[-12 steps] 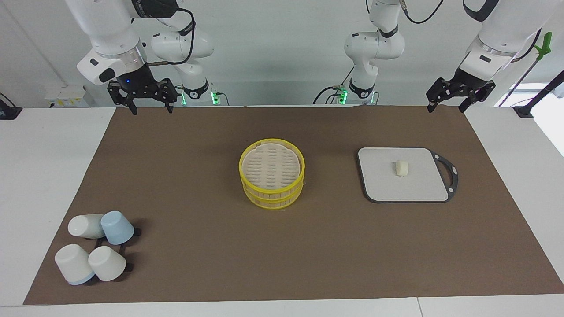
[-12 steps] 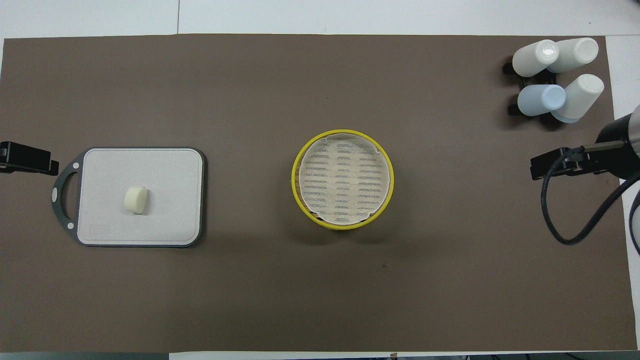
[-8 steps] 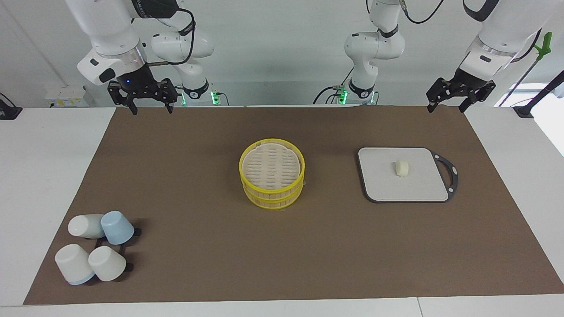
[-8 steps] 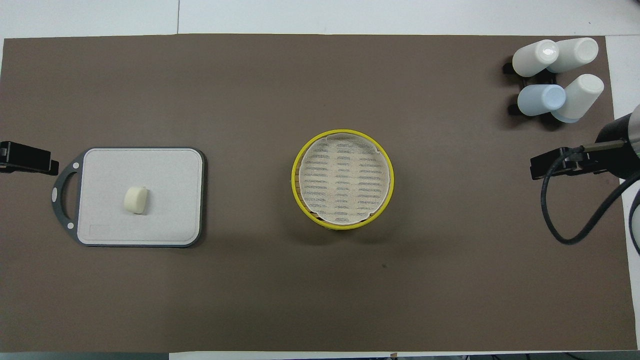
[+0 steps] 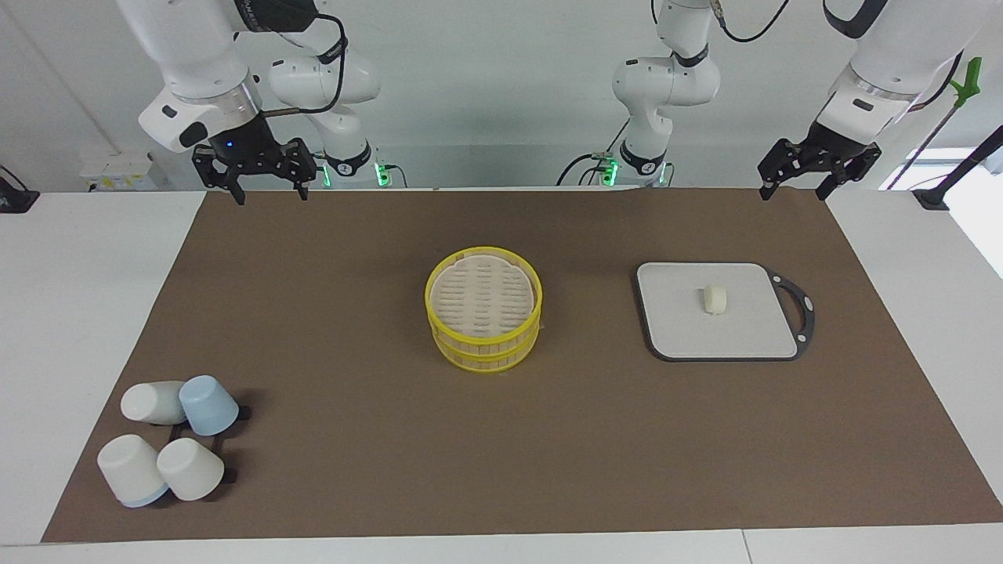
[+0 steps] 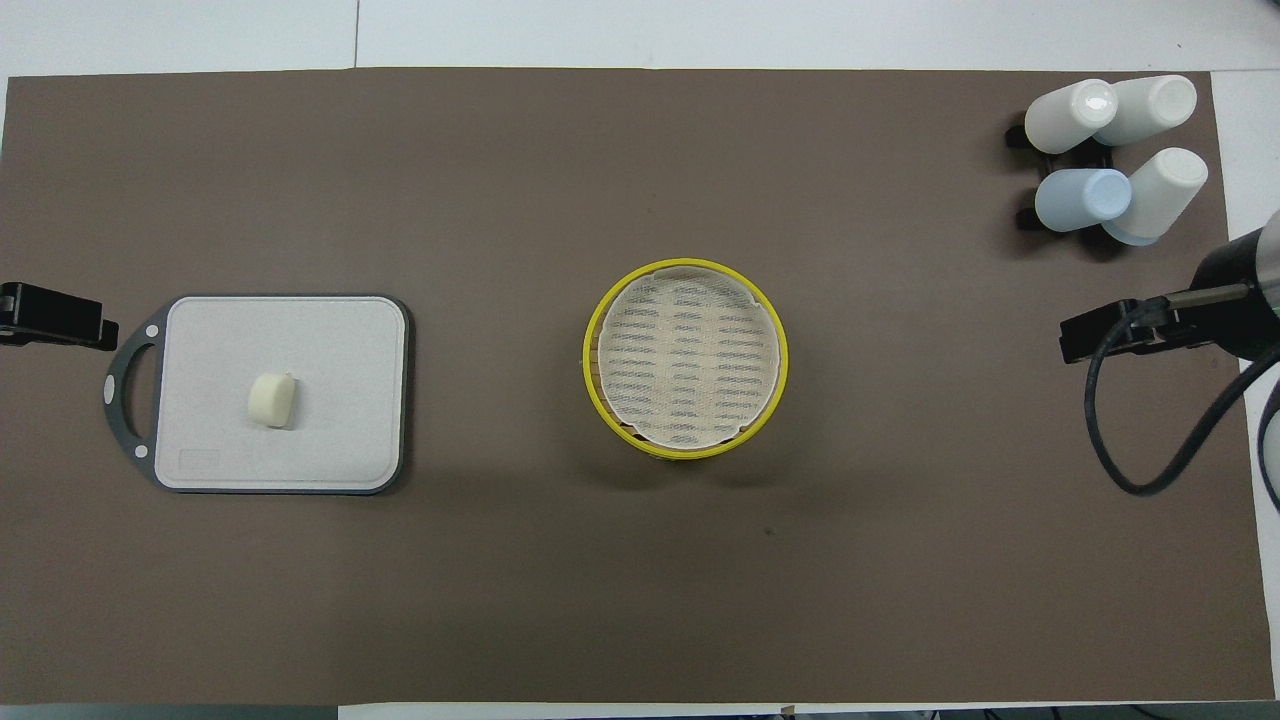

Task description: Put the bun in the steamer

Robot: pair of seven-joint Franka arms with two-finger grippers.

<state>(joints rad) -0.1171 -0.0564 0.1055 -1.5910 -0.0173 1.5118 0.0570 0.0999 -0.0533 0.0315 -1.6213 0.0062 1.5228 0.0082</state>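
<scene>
Both hands hang high over the two ends of the brown mat (image 5: 501,407), each arm waiting at its own end of the counter (image 5: 78,313). The right hand (image 5: 265,196) hovers over the middle of the mat's edge at the right arm's end, fingers (image 5: 237,192) spread well apart and holding nothing. The left hand (image 5: 793,190) hovers by the middle of the edge at the left arm's end, its fingers (image 5: 765,190) parted too, nothing between them.

Moving out from the robots, the grey board (image 5: 682,329) lies flat on the mat toward the left arm's end, its dark looped handle (image 5: 799,309) pointing to that end of the counter. The bun (image 5: 714,299), small and cream-white, sits on its side on the board, roughly at the middle, well apart from either hand. From overhead the bun (image 6: 271,400) shows on the board (image 6: 330,360) a little toward the handle side.

About level with the board, at the middle of the mat, stands the steamer (image 5: 483,319), yellow-rimmed, its slotted pale lid (image 5: 483,294) seated on top and closed. The overhead view shows the lid (image 6: 686,360) filling the yellow ring, well apart from the board.

Farthest from the robots, at the right arm's end, a cluster of four cups (image 5: 168,439): three white ones and a blue cup (image 5: 208,405), tipped at angles on a dark rack, crowded against each other.
</scene>
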